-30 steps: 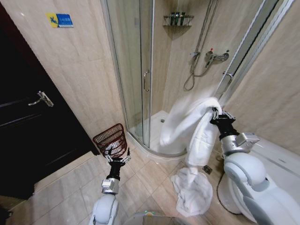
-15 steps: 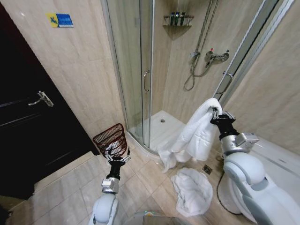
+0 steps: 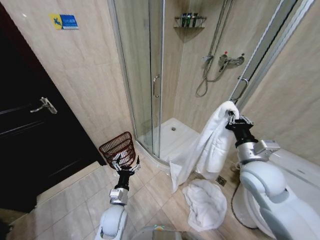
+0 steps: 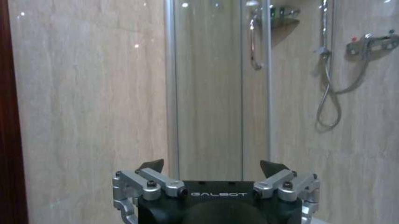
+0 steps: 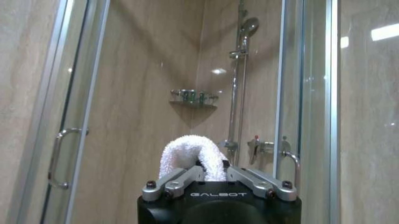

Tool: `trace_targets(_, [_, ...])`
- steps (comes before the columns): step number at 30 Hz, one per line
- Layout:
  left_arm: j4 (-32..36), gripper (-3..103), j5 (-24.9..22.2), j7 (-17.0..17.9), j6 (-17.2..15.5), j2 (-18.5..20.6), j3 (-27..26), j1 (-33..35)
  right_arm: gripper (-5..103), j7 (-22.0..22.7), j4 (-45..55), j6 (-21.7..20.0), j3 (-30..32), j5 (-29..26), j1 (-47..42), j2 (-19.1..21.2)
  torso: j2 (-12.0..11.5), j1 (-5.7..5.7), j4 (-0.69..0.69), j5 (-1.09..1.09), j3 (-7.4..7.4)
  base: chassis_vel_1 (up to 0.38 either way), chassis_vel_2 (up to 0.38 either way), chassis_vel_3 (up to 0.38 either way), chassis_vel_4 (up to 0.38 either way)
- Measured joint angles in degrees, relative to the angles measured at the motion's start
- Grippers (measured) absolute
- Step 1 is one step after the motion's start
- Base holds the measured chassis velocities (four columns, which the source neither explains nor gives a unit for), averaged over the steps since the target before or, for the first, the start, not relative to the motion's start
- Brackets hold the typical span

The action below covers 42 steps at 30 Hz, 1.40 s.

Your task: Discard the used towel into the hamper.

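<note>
While the towel [image 3: 210, 145] hangs from my right gripper [image 3: 232, 118], its top fold is pinched between the closed fingers and loops over them like a white hump. From there it drapes down and out toward the floor, its lower end trailing near the curved sill of the shower stall [image 3: 165, 150]. Seen from the right wrist, the same fold of towel [image 5: 192, 156] pokes up between the fingers of my right gripper [image 5: 215, 176], which are drawn in tight on the cloth.

A second white towel [image 3: 205, 202] lies crumpled on the floor tiles, just below the hanging one and beside my right arm's base; I cannot tell whether the two touch.

The hamper [image 3: 119, 146] stands on the floor against the wall, at the corner between the dark door [image 3: 35, 135] and the glass stall, well apart from the held towel. It is upright, its open mouth showing to the head camera.

My left gripper [image 3: 125, 168] is raised just in front of the hamper, fingers spread wide, holding nothing. From the left wrist, the gripper [image 4: 215, 168] has its two dark fingertips standing well apart, with the glass door handle [image 4: 254, 44] and the shower hose [image 4: 327, 79] beyond.
</note>
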<state>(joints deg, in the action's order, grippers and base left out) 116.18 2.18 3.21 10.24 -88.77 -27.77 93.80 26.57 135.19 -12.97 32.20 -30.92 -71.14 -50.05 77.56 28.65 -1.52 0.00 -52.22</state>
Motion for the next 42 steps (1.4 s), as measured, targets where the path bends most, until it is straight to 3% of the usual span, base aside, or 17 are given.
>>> trace_targets(9, [1.1, 100, -0.9, 0.1, -2.6, -0.2, -0.4, 0.5, 4, -0.1, 3.9, -0.1, 0.1, 1.2, -3.6, -0.8, 0.0, 0.0, 0.0, 0.0, 0.0, 0.0, 0.0, 0.0, 0.0])
trace_targets(42, [0.8, 100, 1.1, -1.1, -0.5, -0.9, 0.2, 1.0, 4, -0.8, 5.1, 0.1, 1.3, 1.9, -4.8, -1.2, 0.0, -0.01, -0.01, 0.0, 0.0, 0.081, 0.077, 0.076, 0.076])
